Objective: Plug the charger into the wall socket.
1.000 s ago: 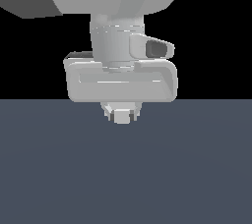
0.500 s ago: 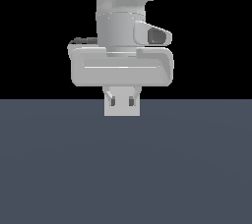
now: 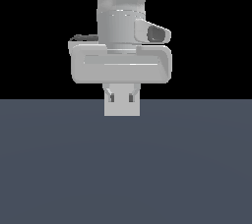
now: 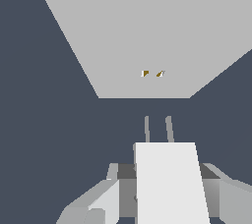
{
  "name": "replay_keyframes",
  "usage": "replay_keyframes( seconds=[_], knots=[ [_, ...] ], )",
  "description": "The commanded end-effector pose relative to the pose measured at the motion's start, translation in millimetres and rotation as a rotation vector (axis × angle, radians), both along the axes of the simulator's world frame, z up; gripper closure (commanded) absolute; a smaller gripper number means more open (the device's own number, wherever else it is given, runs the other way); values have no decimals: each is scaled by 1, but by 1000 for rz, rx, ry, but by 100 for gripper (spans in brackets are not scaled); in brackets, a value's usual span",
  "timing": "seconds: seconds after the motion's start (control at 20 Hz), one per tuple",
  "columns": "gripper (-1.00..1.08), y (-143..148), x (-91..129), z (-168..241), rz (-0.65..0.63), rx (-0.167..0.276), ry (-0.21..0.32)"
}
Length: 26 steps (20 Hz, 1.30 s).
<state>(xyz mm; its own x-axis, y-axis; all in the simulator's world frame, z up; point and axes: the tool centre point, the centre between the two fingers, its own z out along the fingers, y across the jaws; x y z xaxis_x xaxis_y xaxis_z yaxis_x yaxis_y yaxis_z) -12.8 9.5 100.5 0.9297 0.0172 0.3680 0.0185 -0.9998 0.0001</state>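
Note:
In the wrist view my gripper (image 4: 165, 199) is shut on the charger (image 4: 166, 179), a light-grey block between the two fingers (image 4: 98, 203). Its two thin prongs (image 4: 157, 128) point at the wall socket (image 4: 142, 41), a large light-grey plate with two small slots (image 4: 152, 73). A gap lies between the prong tips and the plate. The prongs stand roughly in line with the slots. In the exterior view the socket (image 3: 121, 109) shows as a small square behind my two dark fingertips, right under the hand body (image 3: 120, 68). The charger cannot be made out there.
The dark blue-grey floor (image 3: 123, 169) fills the lower half of the exterior view and lies around the socket in the wrist view (image 4: 29, 120). The arm's wrist (image 3: 120, 21) rises above the hand. Nothing else shows.
The hand has risen in the exterior view since one second ago. The square socket now shows more fully beneath it. Little has changed in the last half second.

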Motion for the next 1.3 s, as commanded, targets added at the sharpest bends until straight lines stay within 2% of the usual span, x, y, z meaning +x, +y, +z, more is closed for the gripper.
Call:
replay_keyframes(
  seconds=[0.0,0.45,1.0,1.25],
  knots=[
    [108,0,0,0,0,0,0],
    [108,1,4,0,0,0,0],
    [108,1,40,0,-1,1,1],
    [108,1,49,-1,-1,1,1]
  ],
)
